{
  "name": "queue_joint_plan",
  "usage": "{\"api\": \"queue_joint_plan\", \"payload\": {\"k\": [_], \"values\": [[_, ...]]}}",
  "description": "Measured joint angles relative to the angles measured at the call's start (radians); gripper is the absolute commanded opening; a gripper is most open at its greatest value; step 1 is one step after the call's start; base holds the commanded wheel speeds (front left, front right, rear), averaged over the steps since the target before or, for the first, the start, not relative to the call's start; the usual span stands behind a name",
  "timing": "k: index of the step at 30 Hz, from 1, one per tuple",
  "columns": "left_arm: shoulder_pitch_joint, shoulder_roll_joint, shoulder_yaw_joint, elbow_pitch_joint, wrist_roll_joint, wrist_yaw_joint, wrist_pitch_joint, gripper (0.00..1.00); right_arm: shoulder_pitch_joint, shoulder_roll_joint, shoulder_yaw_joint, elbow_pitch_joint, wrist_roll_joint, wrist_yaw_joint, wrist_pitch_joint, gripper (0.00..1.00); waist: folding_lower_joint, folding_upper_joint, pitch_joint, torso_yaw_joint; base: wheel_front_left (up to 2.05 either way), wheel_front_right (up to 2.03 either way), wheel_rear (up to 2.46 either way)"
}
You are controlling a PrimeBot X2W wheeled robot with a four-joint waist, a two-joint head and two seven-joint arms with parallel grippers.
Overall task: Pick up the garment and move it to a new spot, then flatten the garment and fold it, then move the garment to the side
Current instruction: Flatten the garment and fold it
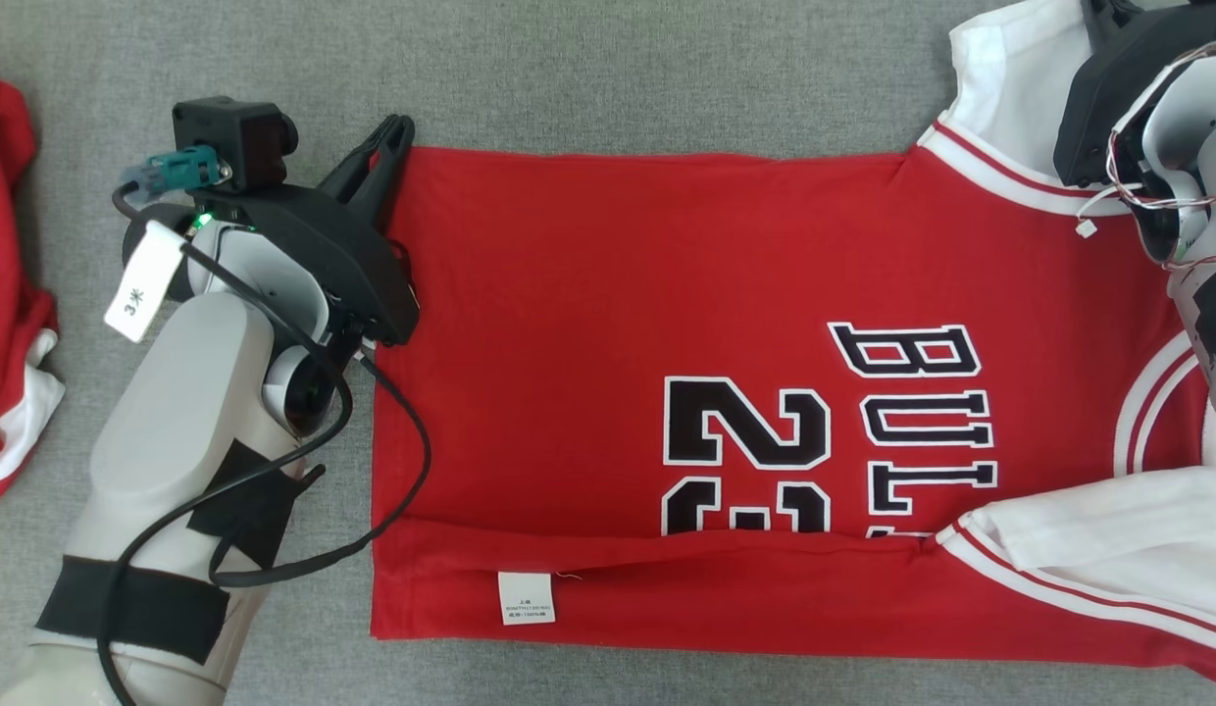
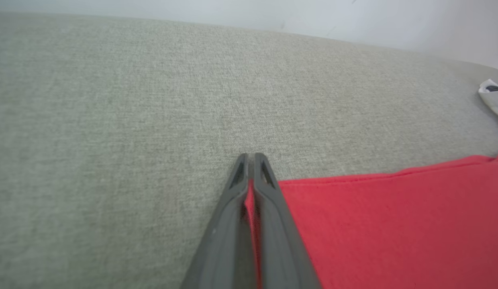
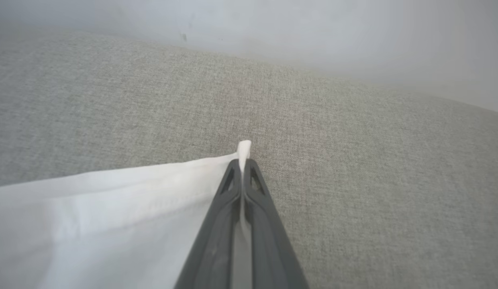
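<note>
Left hand [image 1: 400, 127] is pinched shut on the far hem corner of the red Bulls jersey [image 1: 618, 275], and my right hand [image 3: 243, 162] is clamped on the tip of its white sleeve [image 3: 112, 196]. The jersey lies flat on the grey fabric counter [image 1: 618, 69], with its near long edge already turned over in a strip showing the care label [image 1: 527, 598]. I judge flattening done and one fold made. The far-side fold, any further folds and the move aside remain.

Grey woven surface [image 1: 588, 69]
Red jersey [image 1: 608, 294] lies flat at centre-right; a bunched red-and-white cloth [image 1: 10, 294], perhaps another jersey, at left.
</note>
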Motion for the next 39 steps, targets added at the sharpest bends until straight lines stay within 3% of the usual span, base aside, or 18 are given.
{"api": "queue_joint_plan", "payload": {"k": [16,26,34,39], "values": [[0.028,0.023,-0.043,0.03,0.0,0.004,-0.137,0.0,0.012,0.024,-0.038,0.053,0.042,0.054,-0.182,0.0,0.0,0.0,-0.083,-0.012,0.0,0.0,0.0],[0.119,0.038,-0.069,0.021,-0.023,0.004,-0.22,0.0,0.151,0.028,-0.063,0.048,0.093,0.089,-0.3,0.0,-0.0001,0.0,-0.162,-0.026,0.0,0.0,0.0],[0.232,0.082,-0.092,-0.025,-0.086,0.004,-0.264,0.0,0.274,0.012,-0.1,-0.001,0.168,0.099,-0.317,0.0,-0.0002,0.0,-0.24,-0.044,0.0,0.0,0.0],[0.282,0.116,-0.115,-0.049,-0.12,0.004,-0.274,0.0,0.395,-0.008,-0.061,-0.147,0.245,0.099,-0.318,0.0,-0.0003,-0.0001,-0.301,-0.062,0.0,0.0,0.0]]}}
